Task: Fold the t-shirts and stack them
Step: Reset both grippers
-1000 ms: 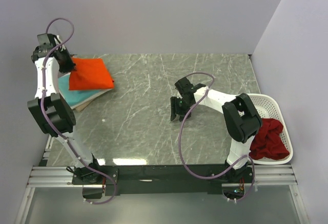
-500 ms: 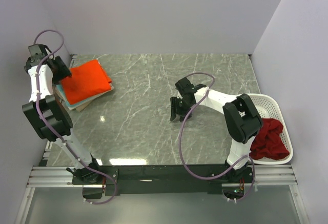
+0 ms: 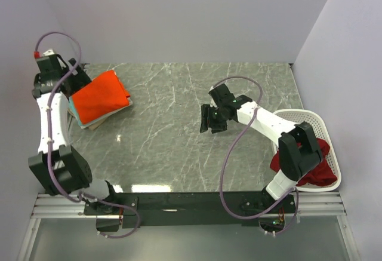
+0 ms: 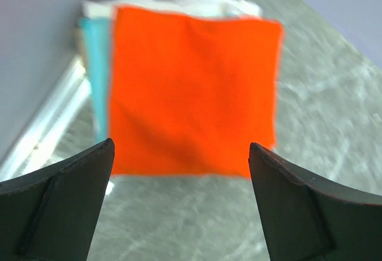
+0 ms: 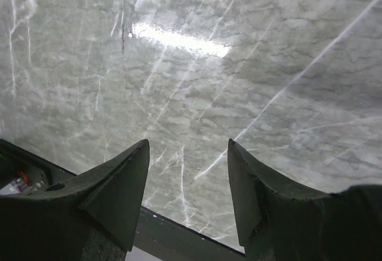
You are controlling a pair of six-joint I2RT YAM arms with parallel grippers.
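So our left fingers [image 4: 59, 195] stand wide and empty beside the folded bright orange cotton t-shirt [image 4: 191, 88] topping the teal-and-cream pile [image 4: 95, 76] at the grey marble table's [image 3: 179, 129] far-left corner. Right fingers [image 5: 107, 195] are only part open, and empty too. It sits skewed, so we might snag it.

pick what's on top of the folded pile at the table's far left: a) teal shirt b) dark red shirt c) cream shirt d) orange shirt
d: the orange shirt lies flat on top, the teal shirt and cream shirt edging out beneath it; the dark red shirt sits in the basket.
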